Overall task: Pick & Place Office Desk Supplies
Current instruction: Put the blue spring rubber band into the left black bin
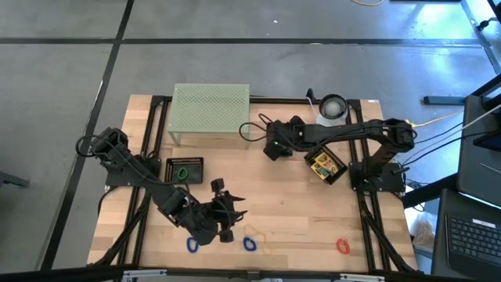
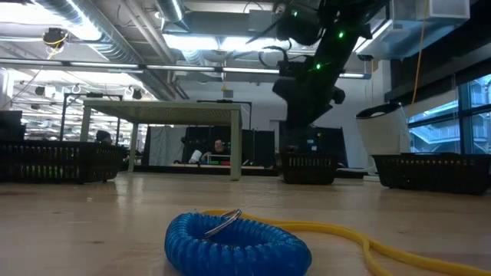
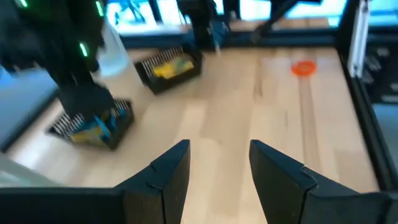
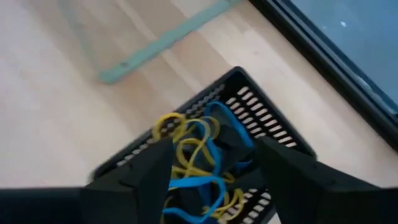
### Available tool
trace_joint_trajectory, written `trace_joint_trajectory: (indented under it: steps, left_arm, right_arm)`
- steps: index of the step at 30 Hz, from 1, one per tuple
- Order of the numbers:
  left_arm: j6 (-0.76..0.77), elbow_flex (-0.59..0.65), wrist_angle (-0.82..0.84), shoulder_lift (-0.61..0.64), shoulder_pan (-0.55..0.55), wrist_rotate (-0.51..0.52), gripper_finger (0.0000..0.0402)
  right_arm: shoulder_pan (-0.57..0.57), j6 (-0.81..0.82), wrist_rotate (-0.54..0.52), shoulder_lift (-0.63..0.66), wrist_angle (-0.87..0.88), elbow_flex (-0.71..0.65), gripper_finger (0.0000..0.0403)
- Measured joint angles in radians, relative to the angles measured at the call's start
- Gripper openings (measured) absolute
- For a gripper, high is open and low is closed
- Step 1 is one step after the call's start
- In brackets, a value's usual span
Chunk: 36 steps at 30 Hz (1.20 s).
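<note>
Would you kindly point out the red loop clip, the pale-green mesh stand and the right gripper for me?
red loop clip (image 1: 342, 246): high view, middle of the loop.
pale-green mesh stand (image 1: 210, 108): high view, centre of its top.
right gripper (image 4: 214, 163): right wrist view, midway between its open fingertips.

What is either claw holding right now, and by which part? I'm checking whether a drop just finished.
Nothing. The right claw stands open above the black tray of blue and yellow coils; the left claw is open over bare table.

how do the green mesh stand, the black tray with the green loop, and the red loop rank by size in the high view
1. green mesh stand, largest
2. black tray holding the green loop
3. red loop, smallest
</note>
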<state>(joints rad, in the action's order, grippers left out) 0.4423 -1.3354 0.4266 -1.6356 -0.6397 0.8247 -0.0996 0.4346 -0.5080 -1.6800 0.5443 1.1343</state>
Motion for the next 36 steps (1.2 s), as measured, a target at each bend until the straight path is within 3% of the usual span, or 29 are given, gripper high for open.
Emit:
trace_joint_trajectory:
  steps: [5, 10, 18, 25, 32, 36]
  left_arm:
    - [0.213, 0.000, 0.207, 0.000, 0.000, -0.181, 0.0162]
    - [0.396, 0.002, 0.418, 0.000, -0.002, -0.403, 0.0162]
    - [0.502, 0.139, 0.436, 0.000, -0.083, -0.621, 0.0177]
    - [0.645, 0.244, 0.356, 0.000, -0.150, -0.671, 0.0202]
    - [0.635, 0.358, 0.161, 0.000, -0.216, -0.584, 0.0219]
    - [0.571, 0.380, 0.137, 0.000, -0.262, -0.583, 0.0219]
  right_arm:
    - [0.060, 0.005, 0.018, 0.060, 0.003, 0.000, 0.0240]
    - [0.175, 0.066, -0.027, 0.121, 0.000, 0.001, 0.0226]
    - [0.360, 0.145, -0.085, 0.132, -0.006, 0.001, 0.0204]
    - [0.481, 0.223, -0.105, 0.132, -0.045, 0.001, 0.0198]
    - [0.599, 0.267, -0.217, 0.128, -0.075, 0.001, 0.0198]
    - [0.639, 0.269, -0.256, 0.128, -0.092, 0.001, 0.0198]
